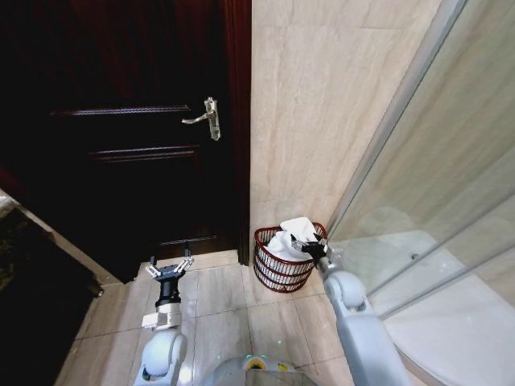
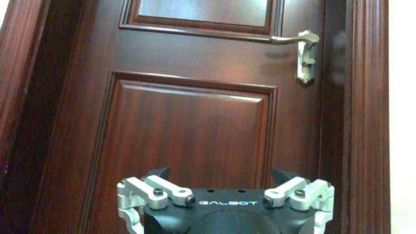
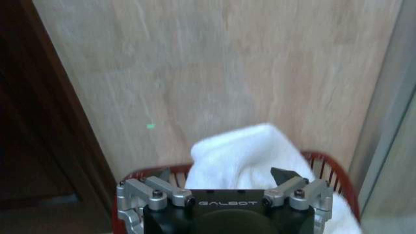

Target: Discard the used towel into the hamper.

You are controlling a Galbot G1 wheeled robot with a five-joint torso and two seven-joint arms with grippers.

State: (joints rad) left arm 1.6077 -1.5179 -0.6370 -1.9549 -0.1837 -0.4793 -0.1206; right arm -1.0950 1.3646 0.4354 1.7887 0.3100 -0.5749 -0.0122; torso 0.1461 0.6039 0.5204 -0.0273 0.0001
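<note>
**White towel sits in the red basket**

White soft cloth towel (image 1: 288, 237) lies bunched in the small round reddish-brown wire hamper (image 1: 273, 269), with one hump poking up over the rim. The hamper stands on the tan tile floor (image 1: 217, 293), in the corner by the beige stone wall (image 1: 322, 96).

The right gripper (image 1: 306, 245) is over the hamper, just above the towel. Its fingers are apart and hold nothing. It may be brushing the cloth, but that is hard to tell.

The towel looks light and floppy. It will sag and fold when lifted, so the tall hump is the best place to pinch it.

Room is tight here: the wall is behind, the glass shower screen (image 1: 434, 161) is close on the right, and the dark wooden door (image 1: 121, 121) is on the left.

The left gripper (image 1: 170, 269) waits low by the door, fingers apart, holding nothing
</note>
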